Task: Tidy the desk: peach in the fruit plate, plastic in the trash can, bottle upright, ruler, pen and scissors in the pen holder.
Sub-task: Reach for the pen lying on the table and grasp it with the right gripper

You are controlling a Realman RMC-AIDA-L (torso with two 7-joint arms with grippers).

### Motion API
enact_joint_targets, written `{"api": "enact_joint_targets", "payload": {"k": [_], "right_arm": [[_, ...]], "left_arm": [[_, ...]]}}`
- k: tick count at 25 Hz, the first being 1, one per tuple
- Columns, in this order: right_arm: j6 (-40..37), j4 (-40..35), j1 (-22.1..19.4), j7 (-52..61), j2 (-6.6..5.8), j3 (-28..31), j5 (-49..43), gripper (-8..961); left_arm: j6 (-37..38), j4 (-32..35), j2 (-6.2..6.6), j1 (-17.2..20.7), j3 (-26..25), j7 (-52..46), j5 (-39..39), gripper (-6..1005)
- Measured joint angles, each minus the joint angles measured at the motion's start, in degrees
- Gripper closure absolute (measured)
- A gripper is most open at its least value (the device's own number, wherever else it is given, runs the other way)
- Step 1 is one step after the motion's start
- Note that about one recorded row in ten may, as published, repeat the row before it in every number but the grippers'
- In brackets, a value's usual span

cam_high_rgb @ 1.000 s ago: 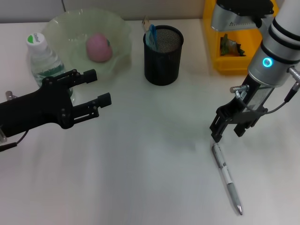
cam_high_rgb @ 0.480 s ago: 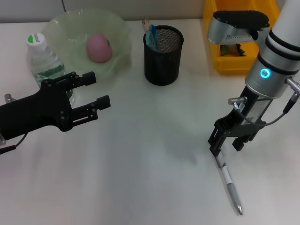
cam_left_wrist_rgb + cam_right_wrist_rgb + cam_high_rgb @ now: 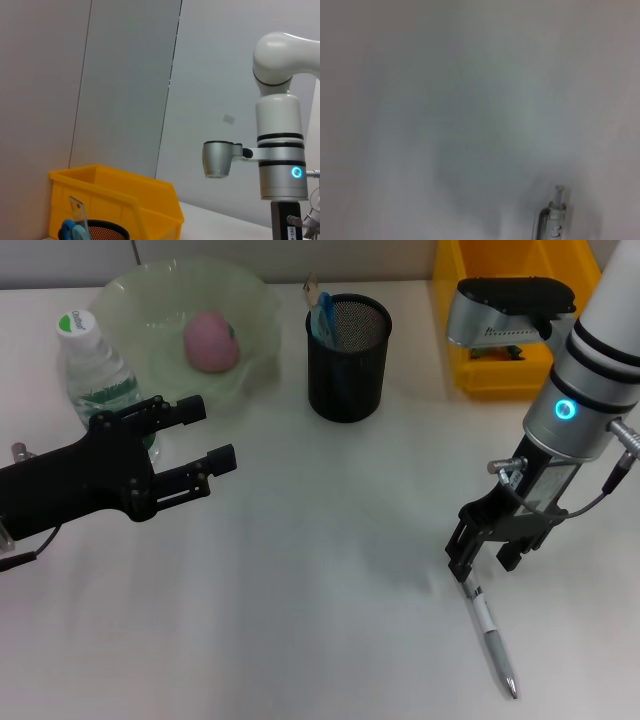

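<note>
Right gripper [image 3: 487, 552] spread over the pen [image 3: 488, 626]
From the head, its fingers straddle the pen's far end, seemingly not gripping; the right wrist shows only that clicker tip. Left gripper [image 3: 220, 435] hangs open, far left

- A pink peach [image 3: 210, 341] is seen in a pale green translucent fruit plate [image 3: 255, 302].
- The pen holder [image 3: 346, 375] is black mesh, with blue scissor handles [image 3: 323, 315] inside.
- The trash can [image 3: 493, 376] is yellow.
- The pen [image 3: 489, 627] is silver and white.
- The bottle [image 3: 95, 371] is clear, with a white-and-green cap.
</note>
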Motion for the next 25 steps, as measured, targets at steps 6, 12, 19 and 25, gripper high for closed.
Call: {"api": "enact_joint_targets", "payload": {"k": [6,12,19,25], "right_arm": [[1.05,0.59,0.00,-0.06,-0.07,-0.30,0.00,328],[1.97,0.66,0.00,-0.10,-0.09,-0.83,0.16,352],[3.23,2.14,0.31,-0.13,-0.04,-0.83,0.26,384],[3.50,2.29,0.45,-0.14,-0.01,-0.83,0.26,413]], "left_arm": [[-0.07,0.00,0.00,-0.16,0.00,0.02,0.00,275],[-0.23,0.00,-0.07,-0.50,0.00,0.05,0.00,276],[-0.28,-0.01,-0.09,-0.67,0.00,0.46,0.00,276],[-0.37,-0.08,-0.09,-0.87,-0.06,0.66,0.00,276]]}}
